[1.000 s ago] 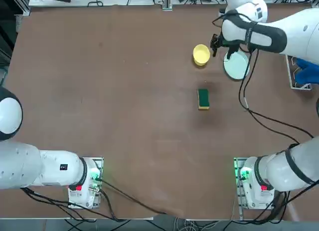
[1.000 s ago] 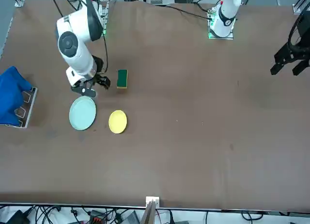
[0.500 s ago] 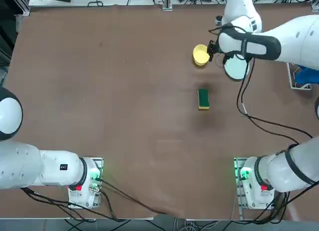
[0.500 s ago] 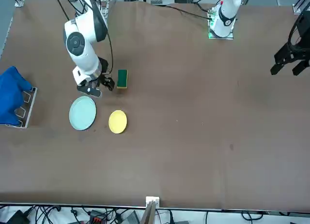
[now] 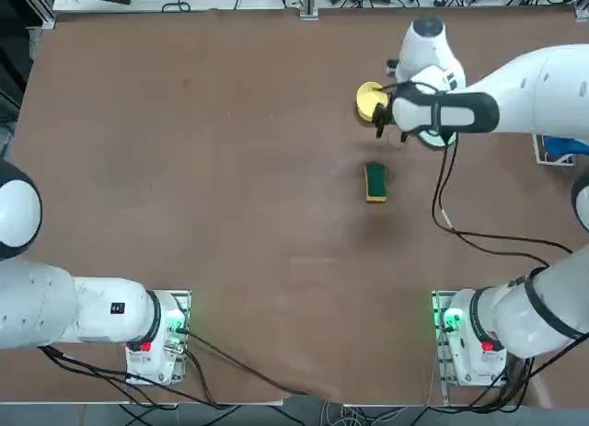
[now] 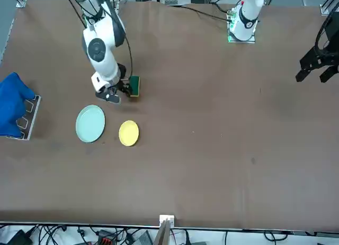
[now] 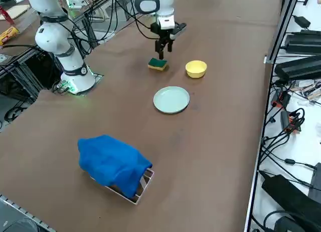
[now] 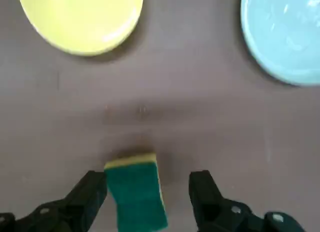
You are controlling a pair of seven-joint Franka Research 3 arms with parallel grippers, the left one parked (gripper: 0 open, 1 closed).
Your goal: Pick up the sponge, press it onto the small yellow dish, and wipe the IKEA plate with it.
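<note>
I had the right gripper (image 8: 147, 192) above the table with its fingers spread wide and empty; the sponge (image 8: 136, 189) lay flat, seen between them, nearer one finger (image 8: 89, 194). Seen from the gripper, its long axis ran toward the dish (image 8: 82, 19) and plate (image 8: 282, 34) beyond; I still had to move across to the sponge before descending.

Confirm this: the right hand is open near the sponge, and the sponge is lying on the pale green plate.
Not quite. The right hand is open near the sponge, but the sponge lies on the bare brown table, apart from the pale green plate and the small yellow dish. The right side view shows this clearly.
</note>
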